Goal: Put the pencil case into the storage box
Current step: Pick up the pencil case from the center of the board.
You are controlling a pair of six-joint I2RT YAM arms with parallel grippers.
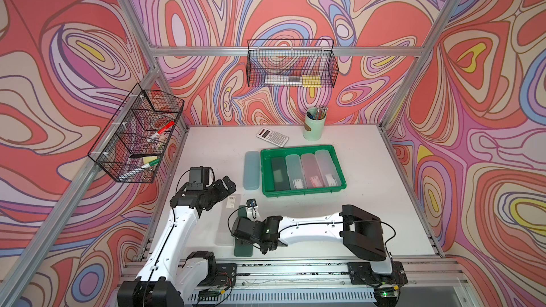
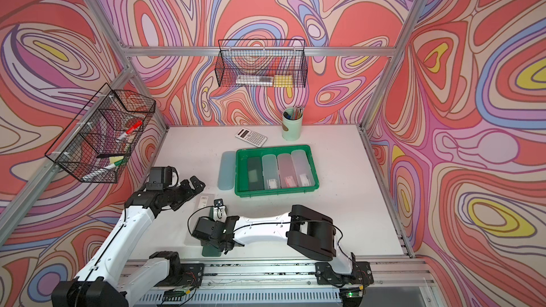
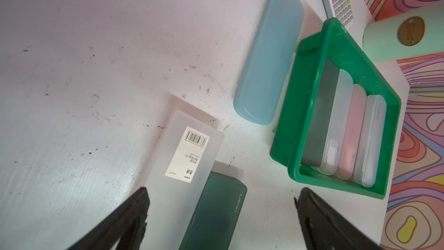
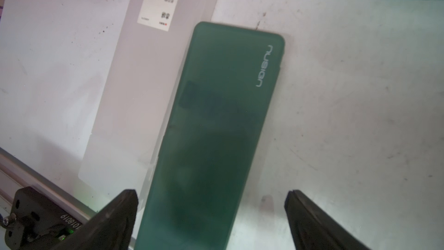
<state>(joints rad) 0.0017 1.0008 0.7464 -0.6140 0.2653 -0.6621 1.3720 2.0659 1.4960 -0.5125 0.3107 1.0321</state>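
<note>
**Operator:** Jaws first: how do mine stand?

**Spotter:** Both pairs are spread wide, and neither grips anything. Your right gripper (image 4: 211, 197) is over the near end of the green case (image 4: 216, 116), with a finger (image 4: 115, 217) on each side of it. Whether either finger touches it, I cannot tell. Your left gripper (image 3: 223, 192) is by the far end of the clear case (image 3: 168, 188), touching nothing I can see.

**Operator:** Where is the case lying?

**Spotter:** Flat on the table (image 1: 369, 202), close to your edge and well apart from the box (image 1: 298, 148). It runs lengthwise along the clear case's right side, the long edges meeting as far as I can make out. The clear case carries a barcode label (image 3: 189, 155) at its far end.

**Operator:** And the box?

**Spotter:** It sits toward the back of the table. Four cases (image 1: 307, 171) lie in it side by side and fill its floor: dark, frosted, pink, pale. A blue case (image 1: 251, 169) lies on the table just beside its left wall. Behind the box you have a calculator (image 1: 272, 137) and a cup (image 1: 313, 135) of pens.
</note>
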